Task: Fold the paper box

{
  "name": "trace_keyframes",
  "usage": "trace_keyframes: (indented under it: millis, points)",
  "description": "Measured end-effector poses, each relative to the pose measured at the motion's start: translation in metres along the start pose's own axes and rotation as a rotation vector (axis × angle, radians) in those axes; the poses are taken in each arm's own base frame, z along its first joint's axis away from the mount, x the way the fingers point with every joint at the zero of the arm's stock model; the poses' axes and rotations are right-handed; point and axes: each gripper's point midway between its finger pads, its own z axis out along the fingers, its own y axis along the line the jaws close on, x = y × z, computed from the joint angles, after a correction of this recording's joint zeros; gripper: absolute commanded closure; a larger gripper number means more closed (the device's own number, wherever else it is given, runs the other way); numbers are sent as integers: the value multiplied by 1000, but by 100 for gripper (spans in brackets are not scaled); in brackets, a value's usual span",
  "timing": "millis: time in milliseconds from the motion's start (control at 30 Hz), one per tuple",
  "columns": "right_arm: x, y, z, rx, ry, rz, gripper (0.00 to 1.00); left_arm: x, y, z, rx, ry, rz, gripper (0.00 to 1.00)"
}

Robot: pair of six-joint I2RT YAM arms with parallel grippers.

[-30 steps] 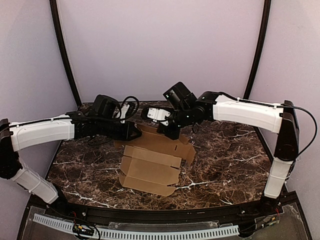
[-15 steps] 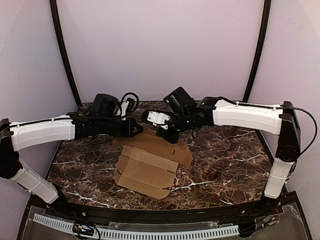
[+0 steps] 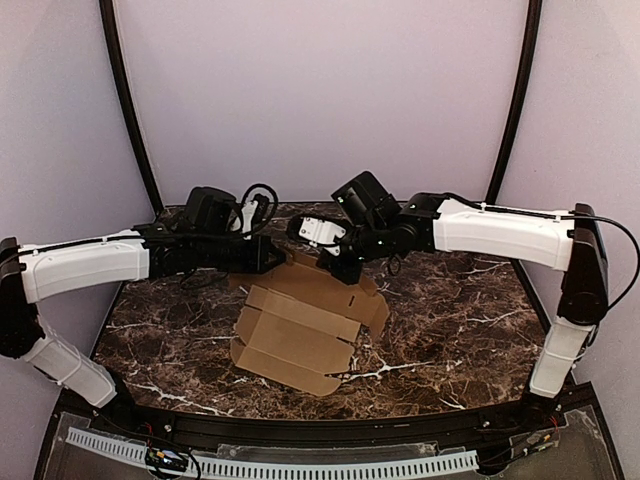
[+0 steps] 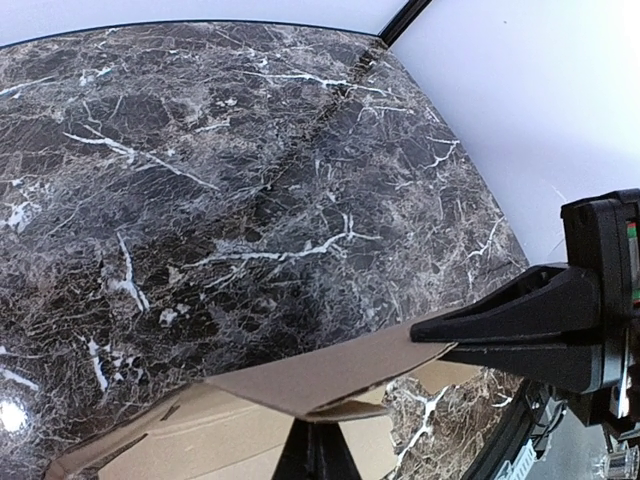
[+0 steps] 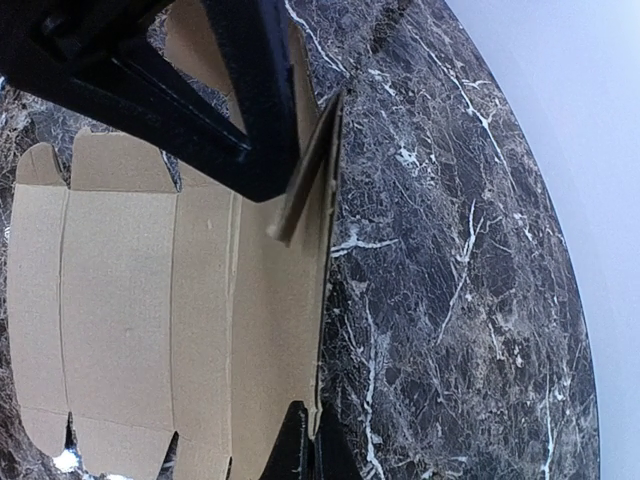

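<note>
Left claw (image 3: 268, 258): clenched on the far-left flap of the paper box (image 3: 300, 335).
Right claw (image 3: 343, 268): clenched on the same far edge, near the left.
Change: within the last second the sheet swung slightly leftward, far edge lifted.
Meaning: first crease probably beginning; most panels lie flat.
Surface: dark marbled table (image 3: 460, 320).
Room: pale walls (image 3: 320, 100).

The paper box (image 3: 300, 330) is plain brown cardboard, matt and faintly fibrous, with sharp creases and raw cut edges. Under the box, the counter (image 3: 450, 310) is dark brown marble-look stone veined in white, polished smooth and catching bright glare. Over the box, the left arm (image 3: 90, 265) and right arm (image 3: 500, 230) wear smooth white plastic shells with a soft sheen. Their jaws are matt black plastic.
</note>
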Motion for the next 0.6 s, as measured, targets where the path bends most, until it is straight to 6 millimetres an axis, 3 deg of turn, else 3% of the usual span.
trace_keyframes:
  millis: [133,433,600]
  points:
    - [1,-1,0,5,4,23,100,6,5,-6,-31,26,17,99]
    - [6,-17,-4,19,11,115,100,10,15,-40,-110,29,43,96]
    - [8,-21,-4,15,11,168,100,19,31,-52,-183,18,43,96]
